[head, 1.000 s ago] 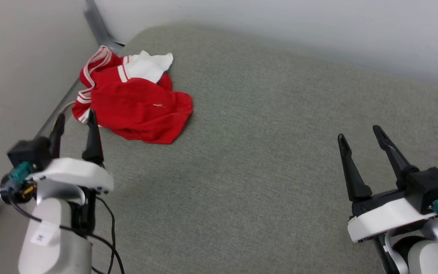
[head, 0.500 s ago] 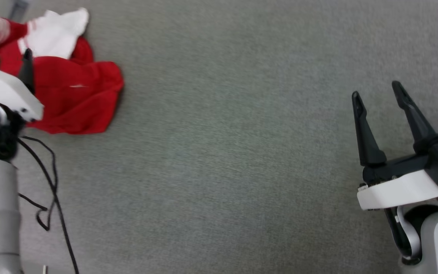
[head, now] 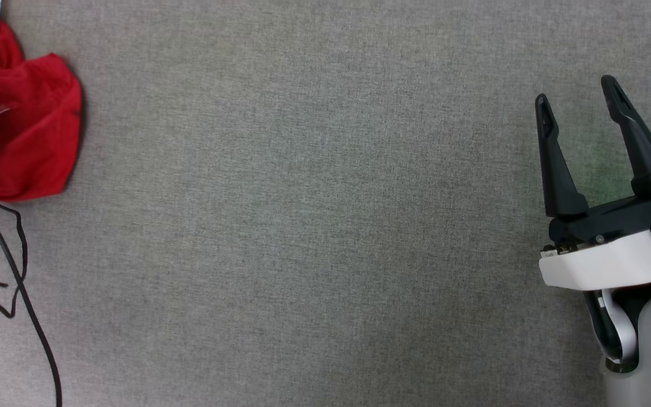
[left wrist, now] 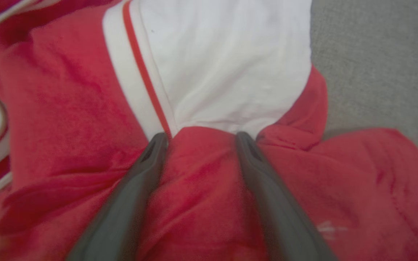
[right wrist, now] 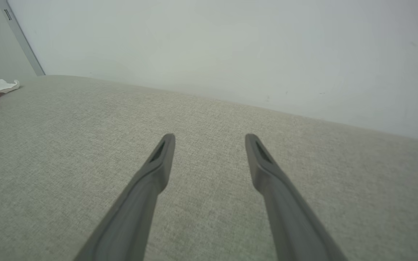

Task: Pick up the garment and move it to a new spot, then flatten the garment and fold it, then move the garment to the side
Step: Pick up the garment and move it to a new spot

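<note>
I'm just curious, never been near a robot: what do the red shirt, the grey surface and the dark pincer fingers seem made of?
Shirt: soft matte knit cloth; it creases and bunches. Surface: grey woven fabric, probably upholstery; a coarse thread grain shows. Fingers of the right pincer: smooth, matte, dark, likely moulded plastic or rubber; the look leaves that open.

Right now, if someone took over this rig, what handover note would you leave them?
Left gripper: open, fingers either side of a red fold of the garment, just below its white sleeve; no grip closed yet.
Right gripper: open, empty, over the bare grey fabric surface, far from the garment.
Garment: crumpled on the robot's left.
Done: nothing.
Left: grasp, move, flatten, fold, set aside.
</note>
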You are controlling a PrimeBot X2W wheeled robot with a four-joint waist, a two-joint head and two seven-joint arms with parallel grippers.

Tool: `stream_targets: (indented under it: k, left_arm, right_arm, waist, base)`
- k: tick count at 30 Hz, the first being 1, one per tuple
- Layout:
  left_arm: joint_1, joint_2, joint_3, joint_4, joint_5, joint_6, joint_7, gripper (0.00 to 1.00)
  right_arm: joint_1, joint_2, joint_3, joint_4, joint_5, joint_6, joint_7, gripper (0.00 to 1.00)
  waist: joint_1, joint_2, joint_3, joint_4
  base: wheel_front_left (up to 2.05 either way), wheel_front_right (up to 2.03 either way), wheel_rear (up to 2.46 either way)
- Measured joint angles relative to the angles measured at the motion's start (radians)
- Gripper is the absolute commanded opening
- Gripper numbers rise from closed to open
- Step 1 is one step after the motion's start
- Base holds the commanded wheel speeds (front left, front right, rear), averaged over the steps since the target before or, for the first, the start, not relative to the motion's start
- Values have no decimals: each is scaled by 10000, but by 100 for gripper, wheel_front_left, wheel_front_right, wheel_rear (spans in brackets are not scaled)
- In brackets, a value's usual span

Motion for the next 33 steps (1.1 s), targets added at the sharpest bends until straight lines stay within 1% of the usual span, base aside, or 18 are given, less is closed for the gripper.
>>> stream_targets:
  k: [5,6,7,10,13,15,17,21,25,29,33]
  left_arm:
    - [-346,169,-71,443,-178,-19,926,100]
    - [-355,186,-77,466,-178,-15,974,62]
    - [-355,184,-73,477,-196,-12,974,0]
    - [-324,182,-115,594,-263,0,1012,0]
    - [-166,161,-169,633,-222,27,665,0]
    - [8,150,-282,573,-33,142,150,0]
    - [221,8,-261,523,4,284,-453,0]
    - [614,-173,-261,401,142,510,-1881,0]
    - [1095,-282,-297,247,360,625,-3170,0]
    - [1441,-397,-449,-61,552,704,-4153,0]
    - [1820,-598,-675,-552,755,761,-4869,0]
  right_arm:
    - [-13,-40,-27,-142,-25,0,10,100]
    - [-13,-40,-25,-188,-42,0,10,100]
    - [-13,-40,-21,-213,-46,0,10,100]
    - [-12,-35,-21,-228,-71,0,-21,100]
    - [7,-6,-58,-190,-69,0,-79,100]
    - [63,31,-92,-125,-63,0,-128,100]
    - [200,75,-178,-15,-10,0,-198,100]
    - [517,196,-314,278,134,0,-380,100]
    - [881,270,-454,506,293,0,-531,100]
    - [1254,303,-681,654,424,0,-591,100]
    - [1632,313,-863,763,744,0,-612,100]
  waist:
    - [-1,0,167,-60]
    - [-2,0,162,-58]
    - [-2,0,152,-59]
    - [-1,0,18,-62]
    - [-1,0,-197,-48]
    - [0,0,-395,-36]
    - [0,0,-646,-18]
    - [-1,0,-1284,12]
    - [-1,0,-2047,23]
    - [-2,0,-2813,20]
    - [-2,0,-3523,9]
  base:
    - [0,0,0]
    - [0,0,0]
    - [0,0,0]
    - [0,0,0]
    - [0,0,0]
    - [0,0,0]
    - [0,0,0]
    - [0,0,0]
    - [0,0,0]
    - [0,0,0]
    - [0,0,0]
